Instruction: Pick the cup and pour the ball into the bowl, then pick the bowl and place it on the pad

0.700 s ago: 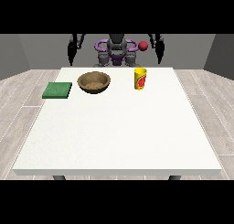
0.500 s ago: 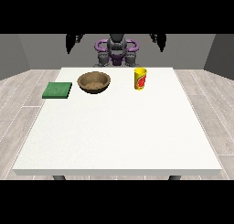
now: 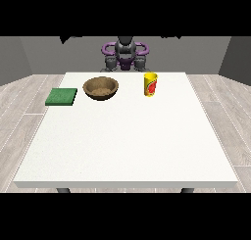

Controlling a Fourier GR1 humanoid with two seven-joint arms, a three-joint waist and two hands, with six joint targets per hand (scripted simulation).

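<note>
Cup, bowl and pad sit untouched along the far half of the white table (image 3: pixel 125 151) as we look across at the robot (image 3: pixel 125 53), whose arms rise out of the top of the view; only dark tips show there, so we cannot tell whether either hand is released, clenched or holding anything.

From left to right: the pad (image 3: pixel 62 96), a flat green square with a matte, cloth-like face, lies near the table's left edge. Just beside it, but apart, stands the bowl (image 3: pixel 100 87), round, shallow and brown with a wood-like look, its inside speckled. Well to its right, the cup (image 3: pixel 150 84) stands upright, a tall yellow cylinder with a red mark on its side. The ball is not visible to us; we judge it may lie inside the cup.

Risks, as we read them: the cup is narrow and tall, so a sideways brush could tip it. A pour from too high or off-centre could send a round ball over the bowl's low rim. The bowl's wide, smooth wall may be awkward to lift.
</note>
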